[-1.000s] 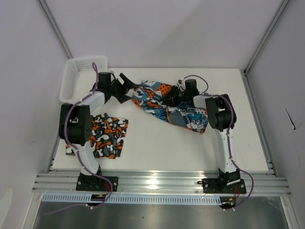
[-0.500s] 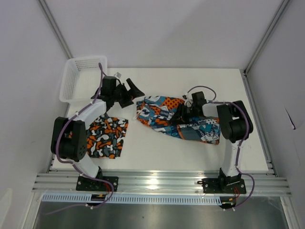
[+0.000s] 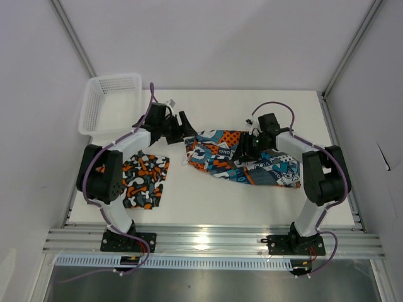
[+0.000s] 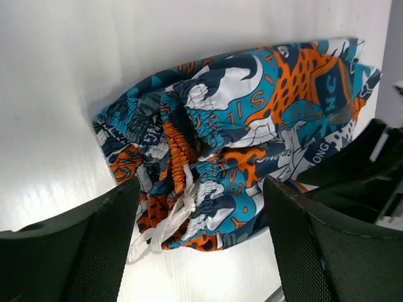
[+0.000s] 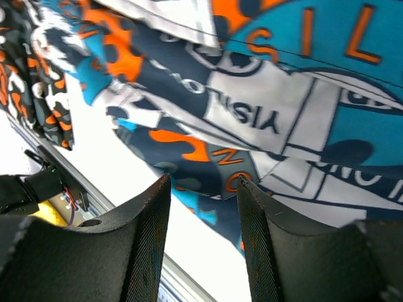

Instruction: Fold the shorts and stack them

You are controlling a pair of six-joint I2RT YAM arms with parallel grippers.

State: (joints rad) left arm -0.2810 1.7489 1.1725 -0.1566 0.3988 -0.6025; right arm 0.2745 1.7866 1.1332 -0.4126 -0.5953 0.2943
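White tabletop (image 3: 208,195) fills the enclosure, with a mesh basket (image 3: 101,113) at its far left corner. What has changed over the last second is the teal graphic shorts (image 3: 242,158). They already lay stretched out between the arms and now lie lower and further right, still drawn out in a long strip across the middle of the table. The right arm's elbow has swung outward as this happened. The left gripper (image 3: 184,126) has come away from the basket to the waistband end of the strip. Its fingers are spread wide on either side of the gathered elastic and white drawstring (image 4: 165,228), holding nothing. The right gripper (image 3: 247,146) sits over the middle of the cloth with its fingers a little apart, and we see no fold caught between them. We judge the shorts to be laid out but not yet folded, so stacking is still ahead. The camouflage shorts (image 3: 143,179) have not moved. They lie compact near the left front edge, well apart from the other pair. The left arm covers their left side, but the rest looks fairly flat. The right gripper hides the middle of the strip, and its close view does not tell us whether the layers lie flat.
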